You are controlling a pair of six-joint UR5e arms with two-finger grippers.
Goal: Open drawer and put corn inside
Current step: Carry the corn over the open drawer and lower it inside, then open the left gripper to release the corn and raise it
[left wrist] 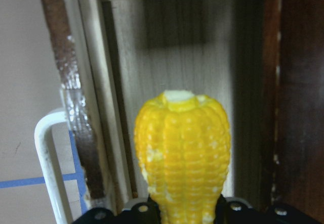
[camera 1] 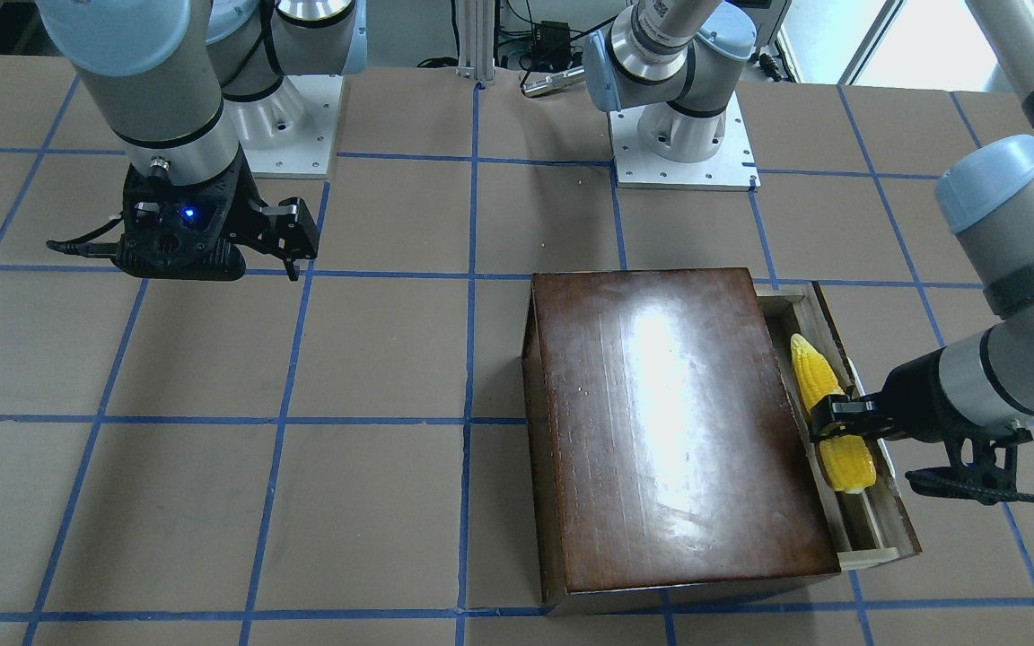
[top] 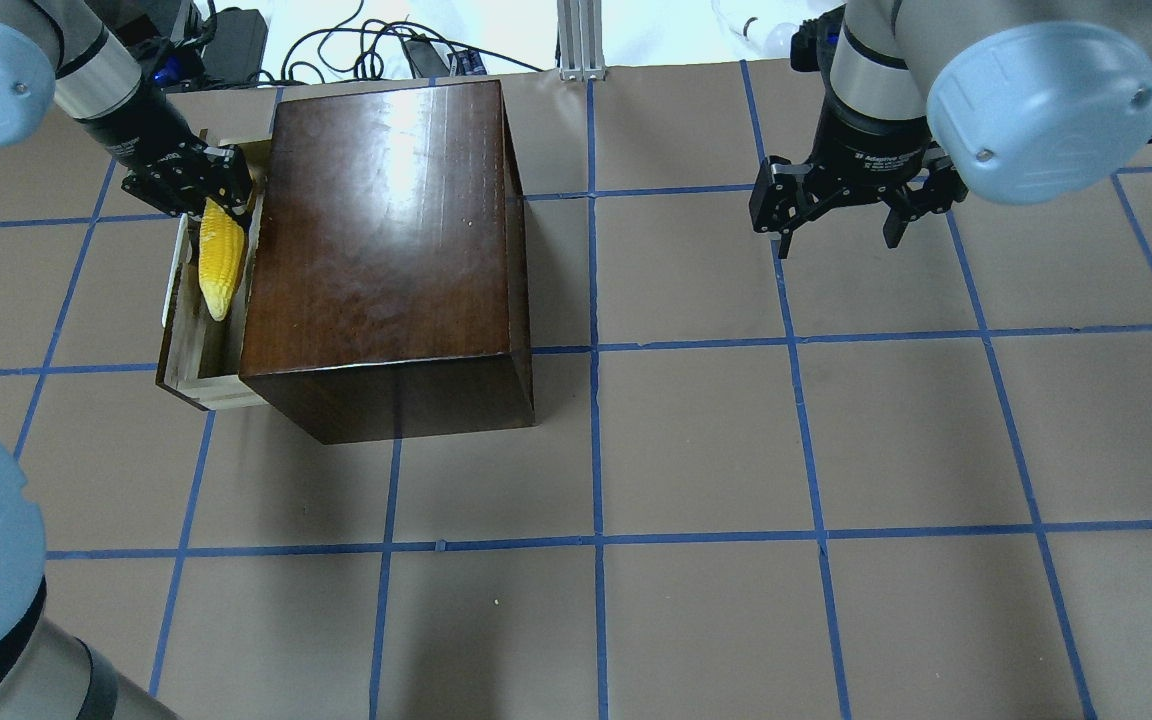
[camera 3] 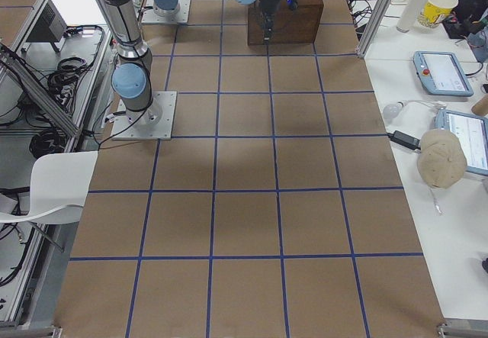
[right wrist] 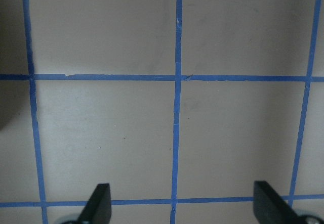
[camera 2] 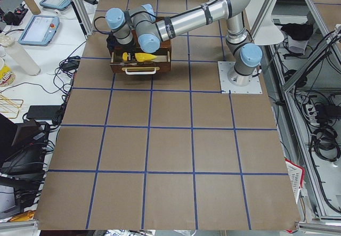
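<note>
The glossy dark-brown box [top: 386, 230] stands on the table with its drawer [top: 191, 378] pulled out on the robot's left side. My left gripper [top: 214, 195] is shut on the middle of the yellow corn [top: 219, 258]. The corn lies lengthwise in the open drawer cavity, its tip pointing toward the robot. In the front view the corn [camera 1: 815, 379] sits between the box [camera 1: 670, 422] and the drawer's front panel [camera 1: 901, 513]. The left wrist view shows the corn [left wrist: 182, 153] over the pale drawer floor [left wrist: 177, 47]. My right gripper [top: 836, 238] is open and empty, hovering over bare table far from the box.
A white handle [left wrist: 44, 158] sits on the drawer's dark front panel. Blue tape lines [right wrist: 177, 107] grid the brown table. The arm bases [camera 1: 683, 135] stand at the robot's edge. Cables and an aluminium post [top: 576, 40] lie beyond the table's far edge.
</note>
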